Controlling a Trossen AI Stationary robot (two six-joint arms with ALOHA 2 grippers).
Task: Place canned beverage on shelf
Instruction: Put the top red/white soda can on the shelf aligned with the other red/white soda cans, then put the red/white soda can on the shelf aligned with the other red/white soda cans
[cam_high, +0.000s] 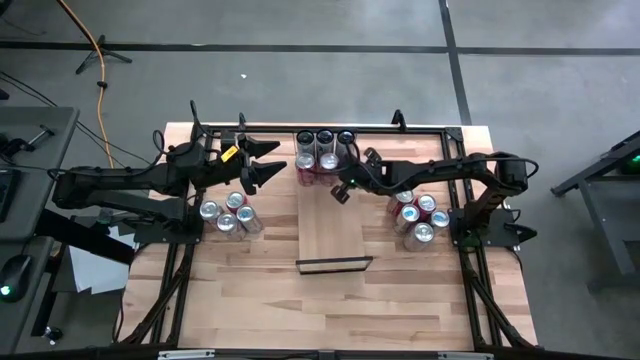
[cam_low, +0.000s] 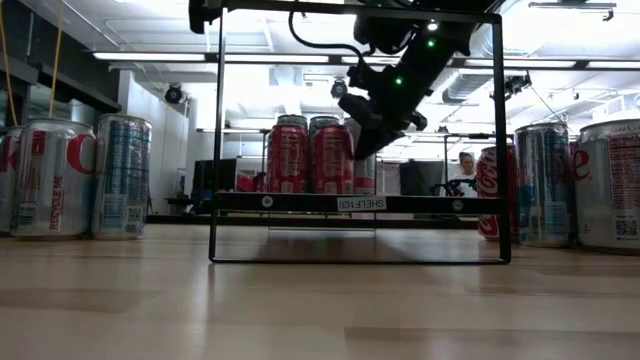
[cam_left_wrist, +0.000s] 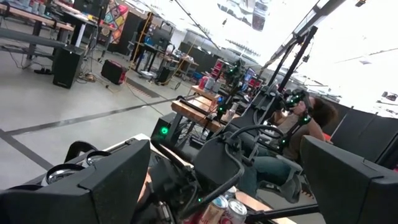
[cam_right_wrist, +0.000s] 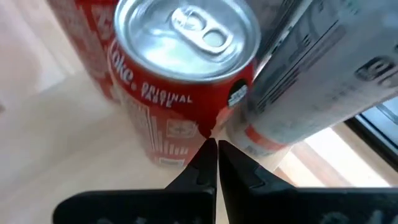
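My right gripper (cam_high: 340, 190) hangs over the far half of the shelf (cam_high: 334, 235), its fingers pressed together with nothing between them. Just past the tips stands a red cola can (cam_right_wrist: 180, 81), upright, and touching that can's side is a silver can (cam_right_wrist: 323, 74). In the overhead view they belong to the two rows of cans (cam_high: 325, 155) at the shelf's far end, the red one in the nearer row. Behind the gripper the shelf is bare wood down to its black lip (cam_high: 334, 265), so that is my open room. To the gripper's outer side, a cluster of cans (cam_high: 420, 218) stands on the tabletop (cam_high: 260, 290) under my right arm. My left gripper (cam_high: 262, 163) is spread wide and empty, raised beside the shelf's far left corner, with another cluster of cans (cam_high: 230, 214) on the table just nearer than it.
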